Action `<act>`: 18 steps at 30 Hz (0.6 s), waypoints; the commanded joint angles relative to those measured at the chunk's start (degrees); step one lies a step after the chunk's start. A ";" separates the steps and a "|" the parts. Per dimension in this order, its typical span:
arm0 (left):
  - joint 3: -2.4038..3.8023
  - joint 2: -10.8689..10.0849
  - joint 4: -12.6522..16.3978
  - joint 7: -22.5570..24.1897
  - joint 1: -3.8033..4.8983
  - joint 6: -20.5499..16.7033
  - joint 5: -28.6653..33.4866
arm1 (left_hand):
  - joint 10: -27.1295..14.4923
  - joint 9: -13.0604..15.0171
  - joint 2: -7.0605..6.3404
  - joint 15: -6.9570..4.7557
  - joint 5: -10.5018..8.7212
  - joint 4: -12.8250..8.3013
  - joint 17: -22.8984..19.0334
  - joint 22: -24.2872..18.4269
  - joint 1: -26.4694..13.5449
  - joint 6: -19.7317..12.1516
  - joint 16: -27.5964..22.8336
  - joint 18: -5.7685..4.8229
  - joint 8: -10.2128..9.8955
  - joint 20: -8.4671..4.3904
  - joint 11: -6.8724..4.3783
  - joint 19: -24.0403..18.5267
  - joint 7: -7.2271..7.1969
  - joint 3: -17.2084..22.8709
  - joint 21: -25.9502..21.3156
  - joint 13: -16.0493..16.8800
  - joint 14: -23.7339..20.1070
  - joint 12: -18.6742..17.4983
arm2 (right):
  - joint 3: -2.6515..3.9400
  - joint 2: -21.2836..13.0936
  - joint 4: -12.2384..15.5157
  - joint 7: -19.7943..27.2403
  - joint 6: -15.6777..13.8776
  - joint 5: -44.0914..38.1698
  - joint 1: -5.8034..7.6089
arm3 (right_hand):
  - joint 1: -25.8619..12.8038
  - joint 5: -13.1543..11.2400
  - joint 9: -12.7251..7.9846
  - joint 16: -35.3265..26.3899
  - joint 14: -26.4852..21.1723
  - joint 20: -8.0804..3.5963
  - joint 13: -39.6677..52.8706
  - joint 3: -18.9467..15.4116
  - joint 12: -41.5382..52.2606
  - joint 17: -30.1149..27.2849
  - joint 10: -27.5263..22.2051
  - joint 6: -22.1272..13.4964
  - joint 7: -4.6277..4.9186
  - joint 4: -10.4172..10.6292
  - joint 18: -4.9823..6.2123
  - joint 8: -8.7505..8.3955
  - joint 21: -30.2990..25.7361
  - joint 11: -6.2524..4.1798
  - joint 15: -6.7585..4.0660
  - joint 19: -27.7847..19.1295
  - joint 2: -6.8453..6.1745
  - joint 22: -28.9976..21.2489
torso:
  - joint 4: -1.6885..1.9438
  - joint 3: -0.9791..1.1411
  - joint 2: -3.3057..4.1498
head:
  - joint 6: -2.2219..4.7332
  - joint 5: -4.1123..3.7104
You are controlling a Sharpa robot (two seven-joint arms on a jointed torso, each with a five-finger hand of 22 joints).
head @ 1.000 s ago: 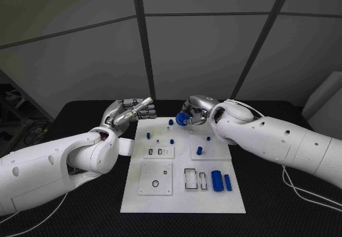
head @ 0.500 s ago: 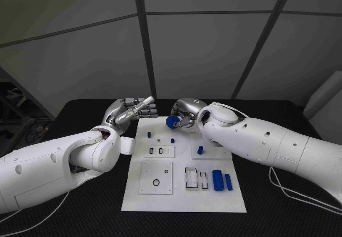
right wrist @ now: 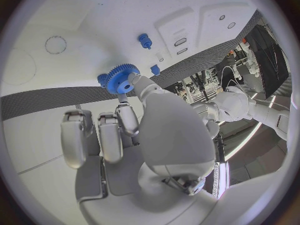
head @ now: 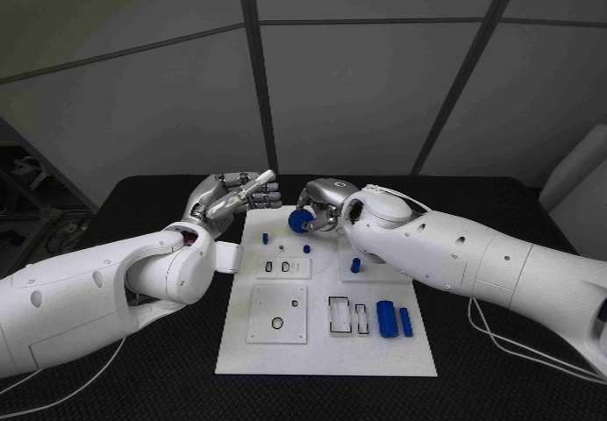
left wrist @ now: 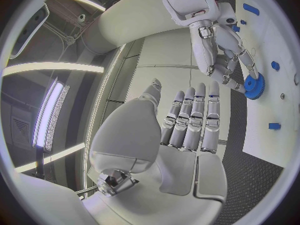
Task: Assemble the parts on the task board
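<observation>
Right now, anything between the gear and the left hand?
Nothing. In the head view, gear and left hand are parted by bare board edge and table.

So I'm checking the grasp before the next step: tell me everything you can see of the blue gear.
The blue gear is a small, toothed wheel with a round centre hole, plastic by its look. The right hand pinches it between its fingertips, above the far end of the task board, near that end's middle. It is held off the board, tilted. Nothing else touches it.

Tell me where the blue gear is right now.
The blue gear is held in the right hand, above the far end of the task board, near a small blue peg.
</observation>
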 commanded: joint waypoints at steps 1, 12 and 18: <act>0.06 0.08 0.02 -0.03 0.10 0.62 -0.25 | 0.18 0.00 0.63 0.24 -0.20 -0.39 0.07 -0.07 0.13 0.28 -0.27 0.34 -0.37 0.30 0.04 -0.18 -0.05 0.09 -0.33 0.04 -0.03 -0.18 | -0.01 0.43 -0.58 0.43 0.30 -0.36 0.10 | -0.69 -0.43 -0.25 0.21 5.19 -0.33 -0.17 0.49 -0.42 11.28 -0.38 -0.68 0.24 -0.07 -1.08 -0.80 0.16 0.26 -0.02 2.26 -0.42 10.46 | -0.04 -0.02 -0.01 | 0.03 0.00; 0.06 0.15 -0.02 -0.10 0.12 0.65 -0.25 | 0.18 0.00 0.63 0.24 -0.20 -0.39 0.07 -0.07 0.13 0.28 -0.27 0.34 -0.37 0.30 0.04 -0.18 -0.05 0.09 -0.33 0.04 -0.03 -0.18 | -0.11 1.43 -2.16 -0.12 4.20 -0.28 0.06 | -1.80 -2.16 -1.31 0.20 5.17 0.32 -1.87 0.70 -1.94 11.29 -1.96 -3.88 1.05 -0.12 -0.97 -3.58 -0.07 1.06 0.70 1.85 -1.57 10.02 | -0.01 -0.01 0.00 | -0.05 -0.05; 0.06 0.13 -0.02 -0.11 0.13 0.65 -0.25 | 0.18 0.00 0.63 0.24 -0.20 -0.39 0.07 -0.07 0.13 0.28 -0.27 0.34 -0.37 0.30 0.04 -0.18 -0.05 0.09 -0.33 0.04 -0.03 -0.18 | -0.28 1.38 -2.35 -0.21 5.32 -0.27 0.04 | -2.06 -2.46 -1.35 0.22 5.18 0.41 -2.01 0.54 -2.05 11.34 -2.11 -4.06 1.10 -0.08 -0.95 -3.80 -0.10 1.13 0.77 1.81 -1.80 9.97 | -0.03 0.01 -0.01 | -0.08 -0.01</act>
